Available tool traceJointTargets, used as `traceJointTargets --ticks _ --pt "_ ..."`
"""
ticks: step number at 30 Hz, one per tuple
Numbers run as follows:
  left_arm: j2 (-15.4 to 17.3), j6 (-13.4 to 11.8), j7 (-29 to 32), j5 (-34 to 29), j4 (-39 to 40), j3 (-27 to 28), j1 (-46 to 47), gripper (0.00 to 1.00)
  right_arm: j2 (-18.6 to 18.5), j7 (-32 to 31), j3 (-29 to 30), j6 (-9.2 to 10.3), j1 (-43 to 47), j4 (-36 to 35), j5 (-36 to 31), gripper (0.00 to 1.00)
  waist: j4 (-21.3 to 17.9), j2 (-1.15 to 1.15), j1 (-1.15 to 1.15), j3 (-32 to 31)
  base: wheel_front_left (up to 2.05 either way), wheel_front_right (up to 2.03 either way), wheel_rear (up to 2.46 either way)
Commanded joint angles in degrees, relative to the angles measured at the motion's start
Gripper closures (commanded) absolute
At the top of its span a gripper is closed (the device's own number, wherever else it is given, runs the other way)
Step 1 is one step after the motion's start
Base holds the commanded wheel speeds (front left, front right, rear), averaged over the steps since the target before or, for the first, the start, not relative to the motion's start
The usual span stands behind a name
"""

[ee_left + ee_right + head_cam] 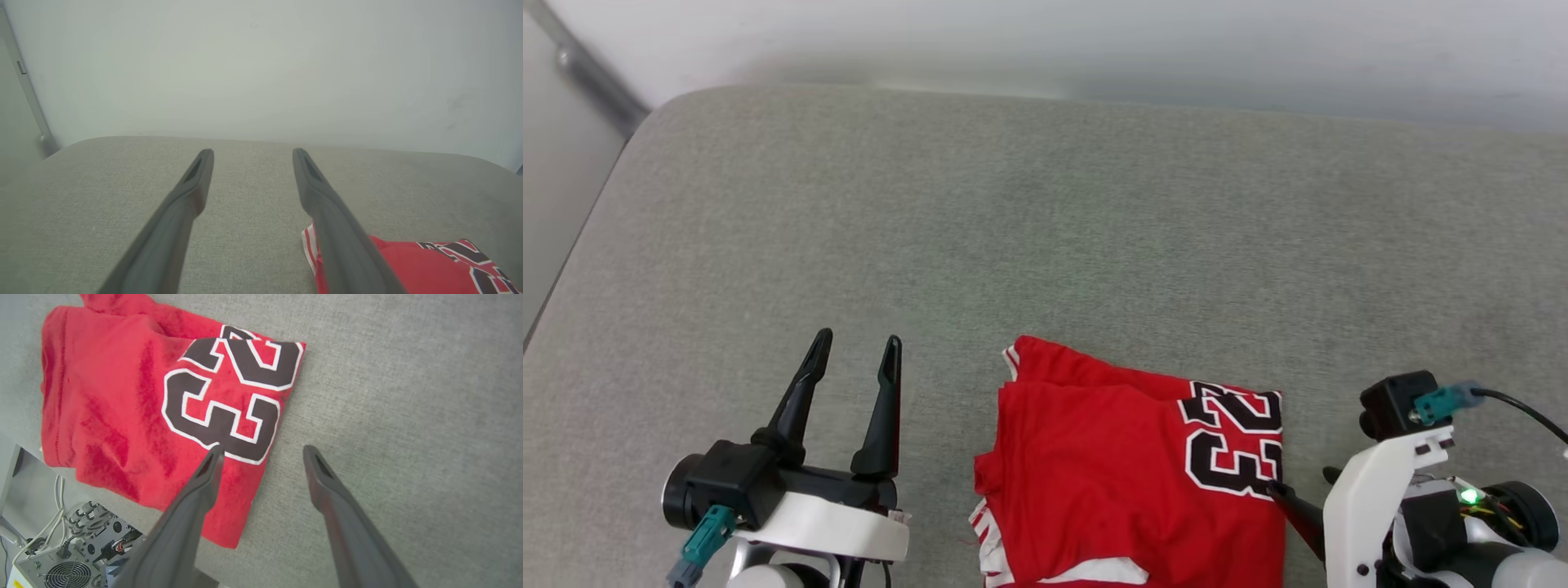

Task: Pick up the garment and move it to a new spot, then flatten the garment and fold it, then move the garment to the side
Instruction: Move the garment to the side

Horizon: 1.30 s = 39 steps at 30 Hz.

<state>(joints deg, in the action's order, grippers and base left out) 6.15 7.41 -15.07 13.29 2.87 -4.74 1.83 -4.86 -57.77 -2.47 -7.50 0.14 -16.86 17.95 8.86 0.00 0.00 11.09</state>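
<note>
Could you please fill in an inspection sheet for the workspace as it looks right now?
Surface: grey fabric cushion, flat.
Job's things: garment folded, number 23 facing up, at the cushion's near edge.
Clutter: nothing seen.
Grippers: left gripper open, over the cushion, apart from the garment; right gripper open, straddling the garment's edge, contact unclear.
Cables: black cable at the right wrist; white cables by the electronics box.
Surroundings: pale wall behind the cushion.
</note>
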Motion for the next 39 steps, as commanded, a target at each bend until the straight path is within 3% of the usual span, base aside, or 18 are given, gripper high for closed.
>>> traceJointTargets --ticks 1,9,21,22,23,24,28,30,39 --pt "-0.26 0.08 -0.12 0.16 -0.14 0.03 1.19 0.0 0.48 -0.93 0.09 0.01 -0.97 0.55 -1.31 0.0 1.28 0.0 0.0 0.85 0.0 0.0 0.0" --pt "-0.77 0.08 -0.12 0.46 -0.68 -0.55 2.09 0.0 2.05 -5.38 0.47 0.01 -2.49 6.03 -3.31 0.0 5.07 0.0 0.0 2.6 0.0 0.0 0.0" --pt "-1.32 0.09 -0.12 0.19 -1.49 -1.08 2.98 0.0 2.31 -1.34 -4.28 0.01 -3.7 18.4 -4.66 0.0 6.86 0.0 0.0 3.6 0.0 0.0 0.0" --pt "-1.34 0.09 -0.12 0.15 -1.61 -1.13 2.99 0.0 2.31 -0.74 -4.36 0.01 -3.98 19.14 -4.89 0.37 6.76 0.0 0.0 3.54 0.0 0.0 0.0" --pt "-1.27 0.09 -0.12 0.05 -1.79 -1.24 2.9 0.0 2.31 -0.32 -4.66 0.01 -4.25 19.95 -5.13 0.8 6.59 0.0 0.0 3.35 0.0 0.0 0.0" --pt "-1.15 0.09 -0.12 -0.03 -1.95 -1.28 2.73 0.0 2.34 -0.1 -5.45 0.01 -4.47 20.58 -5.22 1.0 6.36 0.0 0.0 3.08 0.0 0.0 0.0" --pt "-1.0 0.09 -0.12 -0.23 -2.06 -1.2 1.96 0.0 1.91 1.22 -6.37 0.03 -6.08 20.04 -6.87 1.0 4.77 0.0 0.0 2.01 0.0 0.0 0.0" --pt "-0.77 0.09 -0.12 -0.18 -1.94 -1.5 1.61 0.0 -0.05 1.31 -7.88 0.03 -7.15 18.74 -8.21 1.0 3.51 0.0 0.0 1.49 0.0 0.0 0.0" --pt "-0.96 0.09 -0.12 -1.2 -1.21 -6.68 3.11 0.0 -19.13 0.12 -18.5 0.04 -14.1 11.35 -11.23 1.0 -5.46 0.0 0.0 2.06 0.0 0.0 0.0"
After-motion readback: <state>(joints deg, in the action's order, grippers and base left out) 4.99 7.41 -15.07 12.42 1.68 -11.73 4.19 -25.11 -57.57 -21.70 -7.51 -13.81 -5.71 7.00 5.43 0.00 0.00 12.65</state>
